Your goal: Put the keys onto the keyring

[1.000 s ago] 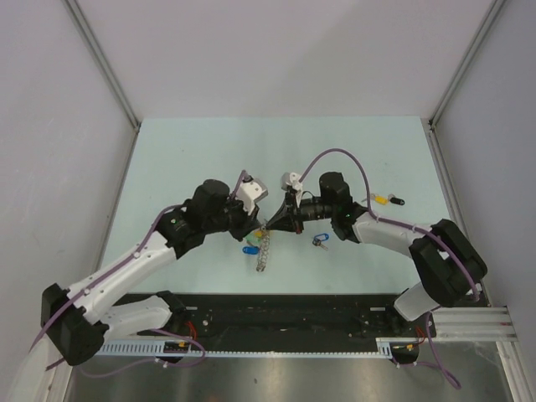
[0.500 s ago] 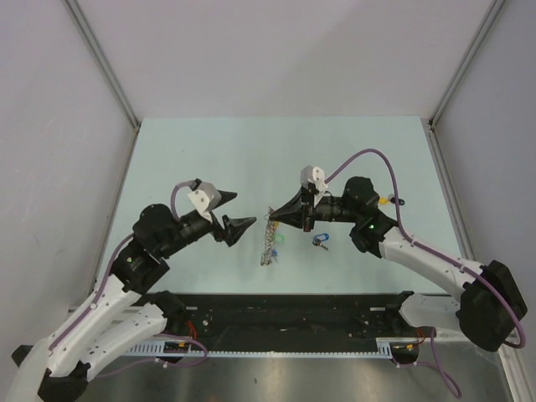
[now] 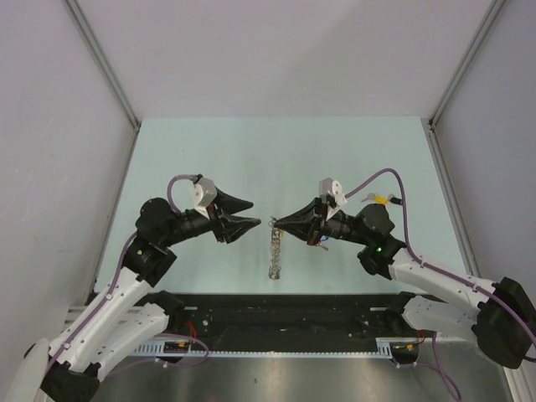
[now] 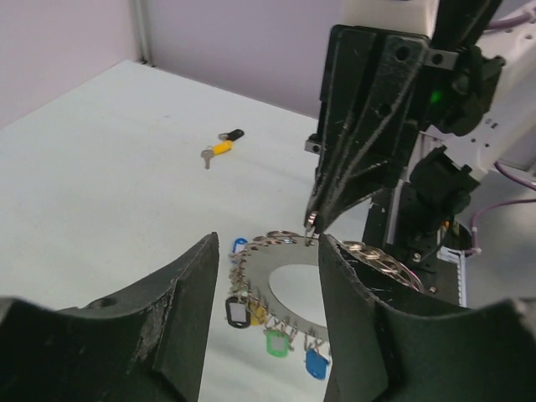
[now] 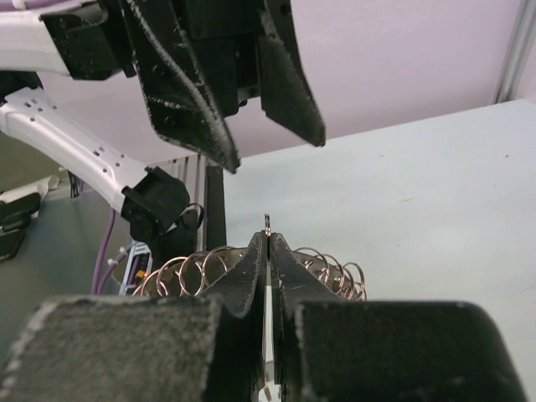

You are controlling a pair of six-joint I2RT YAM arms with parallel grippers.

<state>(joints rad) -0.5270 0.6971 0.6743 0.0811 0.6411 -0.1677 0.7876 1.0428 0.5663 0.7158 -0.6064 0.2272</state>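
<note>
Much of the ring is out of sight.

From above, the keyring [image 3: 274, 249] hangs edge-on as a thin strip, and whatever dangles from it is too small to pick out or count. In the right wrist view the right fingers [image 5: 239, 289] cover its middle, so only wire loops [image 5: 335, 270] show on either side, and the bottom edge cuts off the rest. In the left wrist view one left finger hides the right flank of the ring, so some keys [image 4: 275, 342] may sit behind it. The yellow key [image 3: 379, 199] is a speck from above, its blade too small to see. The left gripper [image 5: 272, 151] runs off the top of the right wrist view.
</note>
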